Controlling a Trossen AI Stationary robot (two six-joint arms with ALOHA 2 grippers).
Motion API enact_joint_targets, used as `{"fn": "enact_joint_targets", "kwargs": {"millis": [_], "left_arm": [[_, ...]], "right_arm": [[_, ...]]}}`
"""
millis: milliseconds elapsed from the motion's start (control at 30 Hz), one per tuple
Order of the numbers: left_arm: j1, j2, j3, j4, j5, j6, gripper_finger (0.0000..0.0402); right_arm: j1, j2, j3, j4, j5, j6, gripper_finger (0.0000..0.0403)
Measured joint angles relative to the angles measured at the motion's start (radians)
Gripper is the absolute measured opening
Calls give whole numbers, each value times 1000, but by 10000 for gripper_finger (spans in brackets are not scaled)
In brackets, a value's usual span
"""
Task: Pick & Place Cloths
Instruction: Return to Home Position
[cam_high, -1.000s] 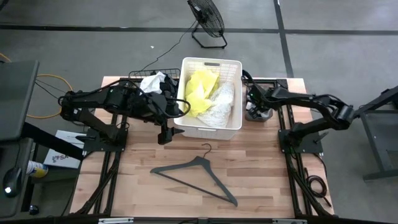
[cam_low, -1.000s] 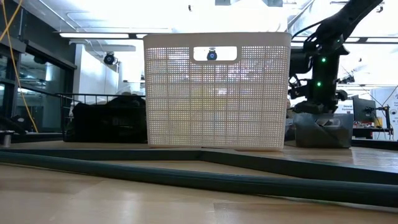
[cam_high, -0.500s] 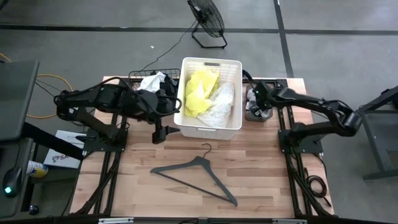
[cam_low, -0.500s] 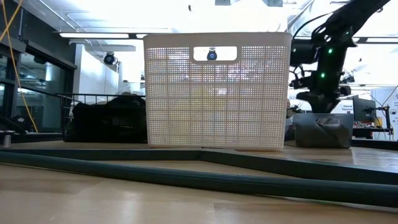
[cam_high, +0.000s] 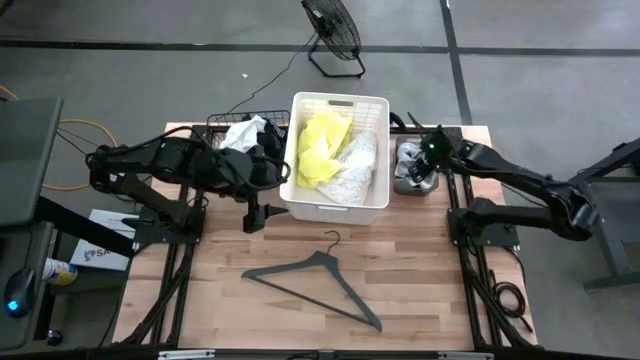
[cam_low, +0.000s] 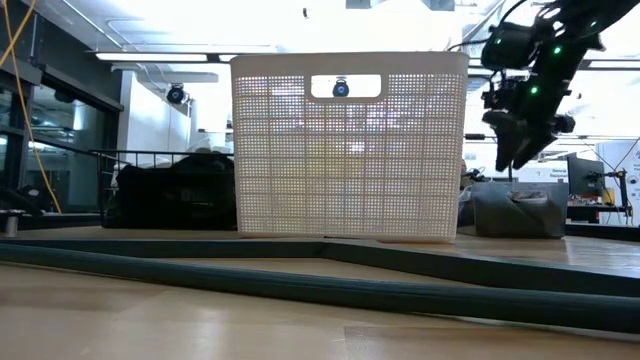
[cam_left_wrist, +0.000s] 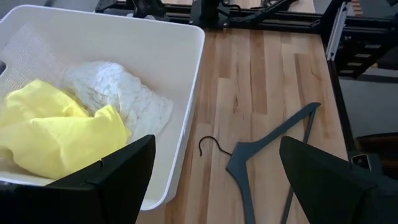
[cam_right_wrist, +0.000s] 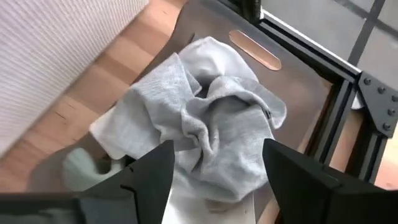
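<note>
The left hand (cam_left_wrist: 217, 146) hangs over the worktop (cam_high: 420, 270) just beside the near left corner of the white basket (cam_high: 335, 210), its fingers spread wide with nothing between them. Inside that basket a neon yellow cloth (cam_high: 318, 150) lies against a white lacy cloth (cam_high: 357, 168). To the basket's left stands a wire basket (cam_high: 225, 122) holding a white cloth (cam_high: 242, 133) and a heap of black cloths (cam_low: 170, 195). The right hand (cam_right_wrist: 217, 149) hovers above a crumpled grey cloth (cam_right_wrist: 211, 118) lying in a dark bin (cam_right_wrist: 298, 81) to the right of the white basket, fingers wide apart and empty. A dark hanger (cam_high: 315, 275) lies flat on the worktop in front of the white basket.
</note>
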Motion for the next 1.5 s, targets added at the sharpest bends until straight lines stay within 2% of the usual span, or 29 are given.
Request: {"fn": "enact_joint_targets", "kwargs": {"millis": [233, 400, 567, 700, 833, 1000, 1200, 1400, 1500], "left_arm": [[-99, 2, 0, -2, -129, -16, 338], [-159, 1, -5, -10, -188, -43, 338], [-186, -31, -115, 23, -235, -93, 338], [-185, -97, -275, 139, -234, -120, 338], [-185, -192, -457, 330, -211, -96, 338], [-185, -352, -693, 550, -205, -78, 338], [-185, -568, -980, 788, -186, -51, 338], [-185, -779, -1254, 1044, -187, 5, 338], [-185, -869, -1367, 1108, -189, 24, 338]], "right_arm": [[38, -149, 1, -3, -131, 37, 239], [151, -298, 1, 5, -231, 38, 239], [304, -441, 1, 6, -268, 95, 238], [431, -542, -5, 34, -267, 137, 238], [549, -615, -94, 209, -266, 135, 238], [656, -653, -275, 503, -251, 109, 238], [709, -651, -452, 807, -256, 90, 238], [718, -651, -542, 983, -317, 73, 238], [718, -652, -579, 1057, -351, 60, 238]]}}
